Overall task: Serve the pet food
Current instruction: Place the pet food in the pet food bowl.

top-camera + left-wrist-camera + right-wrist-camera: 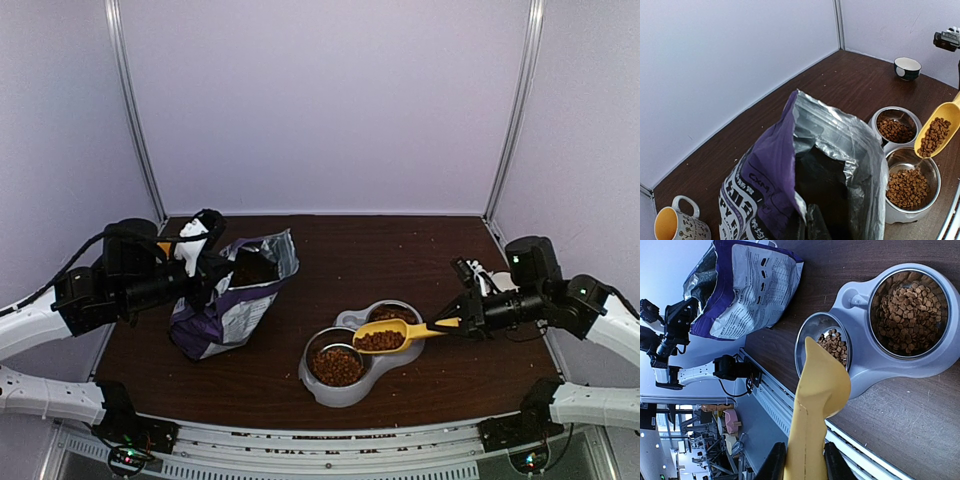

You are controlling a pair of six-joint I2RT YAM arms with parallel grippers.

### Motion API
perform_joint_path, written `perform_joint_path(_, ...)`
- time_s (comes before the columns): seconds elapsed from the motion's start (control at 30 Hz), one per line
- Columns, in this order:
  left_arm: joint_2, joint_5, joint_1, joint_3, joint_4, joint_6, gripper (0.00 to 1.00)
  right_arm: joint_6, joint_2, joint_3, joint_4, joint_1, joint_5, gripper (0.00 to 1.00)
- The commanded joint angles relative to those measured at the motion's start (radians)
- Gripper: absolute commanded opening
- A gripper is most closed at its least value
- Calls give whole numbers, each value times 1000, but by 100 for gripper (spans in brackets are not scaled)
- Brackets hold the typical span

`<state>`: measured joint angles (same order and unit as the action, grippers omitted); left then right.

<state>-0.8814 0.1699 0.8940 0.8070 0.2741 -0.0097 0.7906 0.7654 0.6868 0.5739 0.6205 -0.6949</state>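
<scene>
My right gripper [801, 462] is shut on the handle of a yellow scoop [385, 338]. The scoop is loaded with pet food [380, 341] and hangs over a grey double feeder [345, 320]. Both steel bowls hold kibble: the near one [337, 366] and the far one [392, 314]. In the right wrist view the scoop [820, 390] points at the less filled bowl [822, 342]; the other bowl [910, 310] is fuller. My left gripper [218, 268] is shut on the rim of the open purple-and-white bag [232, 300], holding its silver mouth [840, 150] open.
A small dark bowl with a white inside [907, 67] stands at the far right of the table. A patterned mug with a yellow inside [677, 227] sits behind the bag. White walls enclose the brown table on three sides, and a metal rail [330, 440] runs along the near edge.
</scene>
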Motion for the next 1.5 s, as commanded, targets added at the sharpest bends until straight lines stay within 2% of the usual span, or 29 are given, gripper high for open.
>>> perform_joint_path(0.0, 11, 17, 0, 20, -73, 16, 0, -67, 25, 64, 26, -17, -14, 0)
perform_joint_path(0.83, 4, 16, 0, 21, -70, 17, 0, -221, 158, 218, 170, -38, -41, 0)
perform_joint_path(1.47, 1, 17, 0, 21, -70, 19, 0, -246, 182, 283, 207, -33, -58, 0)
